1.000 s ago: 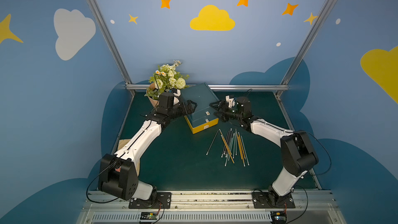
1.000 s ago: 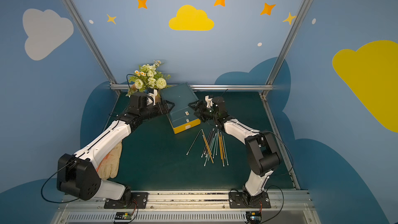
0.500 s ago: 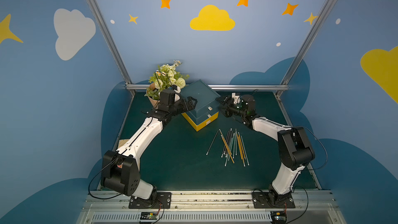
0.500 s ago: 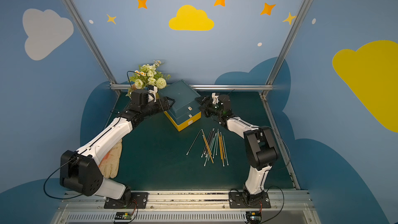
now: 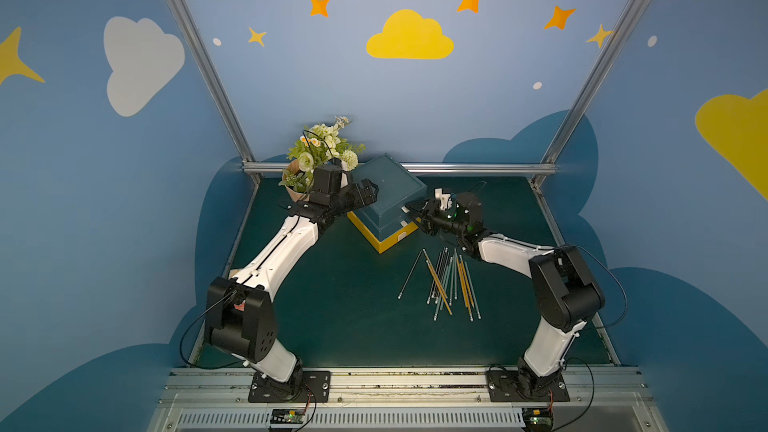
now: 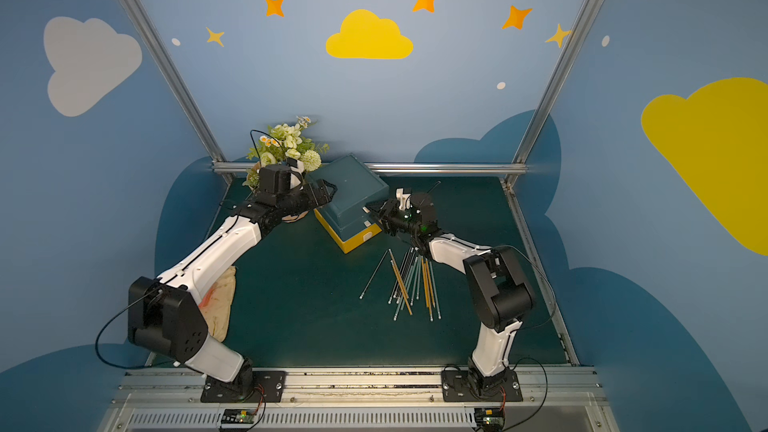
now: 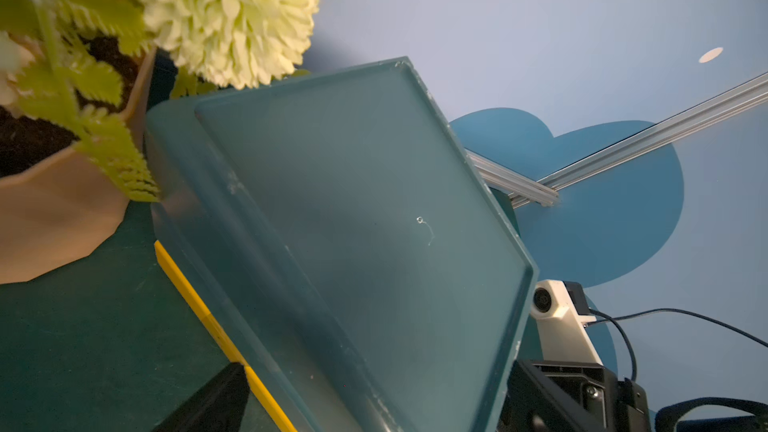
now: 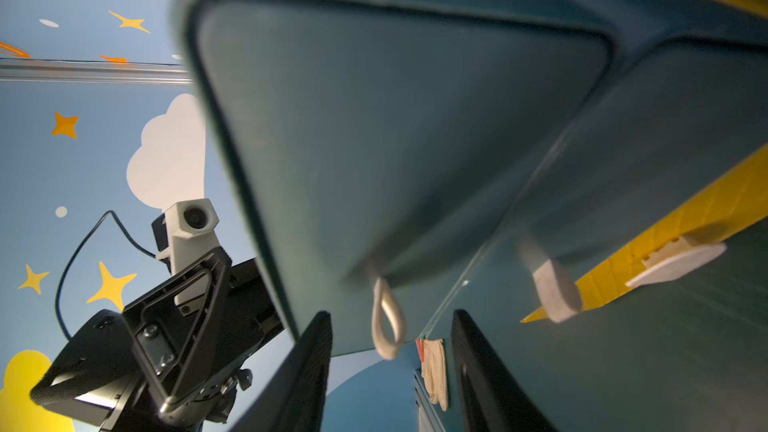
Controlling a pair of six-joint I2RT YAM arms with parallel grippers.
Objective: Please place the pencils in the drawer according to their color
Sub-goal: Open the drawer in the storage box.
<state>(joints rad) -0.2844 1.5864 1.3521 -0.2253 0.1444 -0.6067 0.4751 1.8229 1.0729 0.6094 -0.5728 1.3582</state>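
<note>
A teal drawer box (image 5: pixel 390 193) with a yellow bottom drawer (image 5: pixel 392 238) stood at the back of a green mat (image 5: pixel 332 317), beside a potted plant (image 5: pixel 320 155). The pencils (image 5: pixel 446 280), yellow, black and grey-green, lay bundled loosely on the mat before the box, outside it. The right gripper (image 5: pixel 415 213) had its jaws apart either side of a white loop handle (image 8: pixel 386 326). The left gripper (image 5: pixel 365 197) was at the box's opposite side; its state could not be told.
</note>
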